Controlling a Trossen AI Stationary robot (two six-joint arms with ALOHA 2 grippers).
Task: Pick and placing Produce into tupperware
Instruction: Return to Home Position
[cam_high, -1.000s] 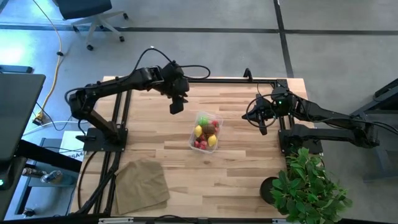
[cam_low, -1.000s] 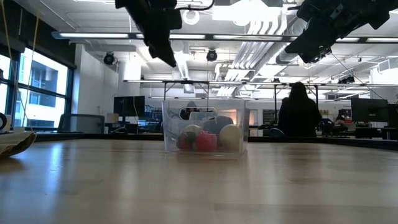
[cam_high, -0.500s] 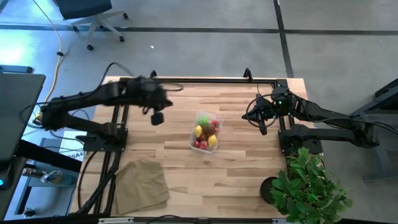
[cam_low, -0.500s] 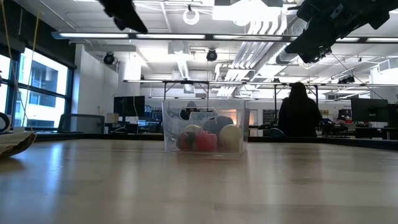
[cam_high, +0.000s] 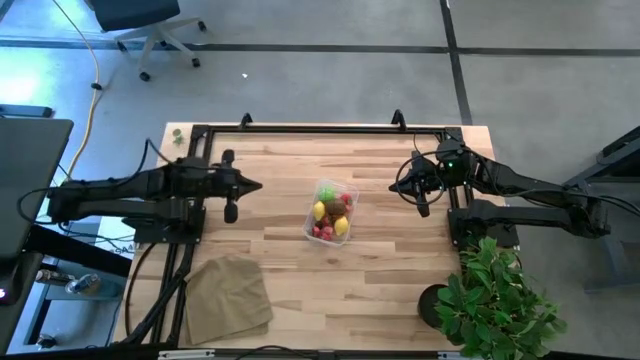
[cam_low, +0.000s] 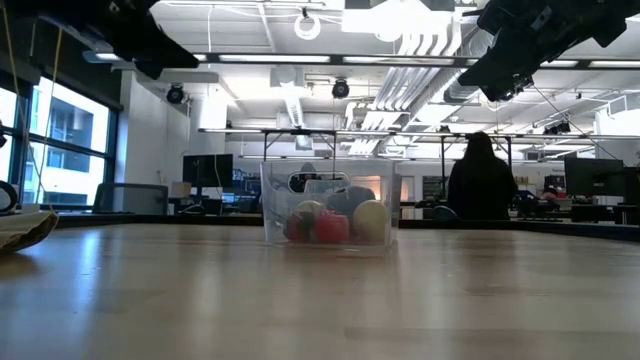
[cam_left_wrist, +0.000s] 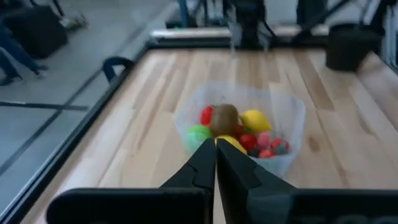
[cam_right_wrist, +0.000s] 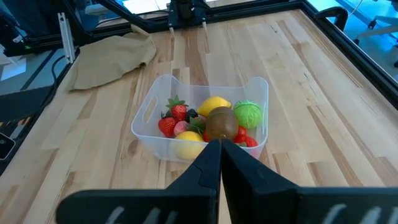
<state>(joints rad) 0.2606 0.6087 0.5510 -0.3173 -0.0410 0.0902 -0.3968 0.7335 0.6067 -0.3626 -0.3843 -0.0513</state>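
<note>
- Near the middle of the worktop (cam_high: 390, 265) sits the tupperware (cam_right_wrist: 147, 111). All the produce that shows is inside it.
- Inside are 2 lemons (cam_right_wrist: 213, 104), a green ball (cam_right_wrist: 249, 114), a kiwi (cam_right_wrist: 221, 123) on top, and red berries (cam_right_wrist: 177, 112) tucked around them.
- No fruit lies loose on the wood, so the packing job looks done.
- Over the left side of the worktop hangs the left gripper (cam_left_wrist: 215, 147), well apart from the tub. Its 2 fingers are pressed together with nothing between them.
- Over the right side hangs the right gripper (cam_right_wrist: 221, 145), also well apart from the tub. Its 2 fingers are pressed together too, and they hold nothing.
- Both arms sit folded near their own bases, most likely because nothing is left to carry. Staying far off also means the tub will not get bumped.
- Closed, empty fingers fit an arm that is going to rest.
- On the left arm's side lies a tan cloth (cam_high: 228, 298), and a potted plant (cam_high: 495, 300) stands by the right arm. Neither is part of the job.
</note>
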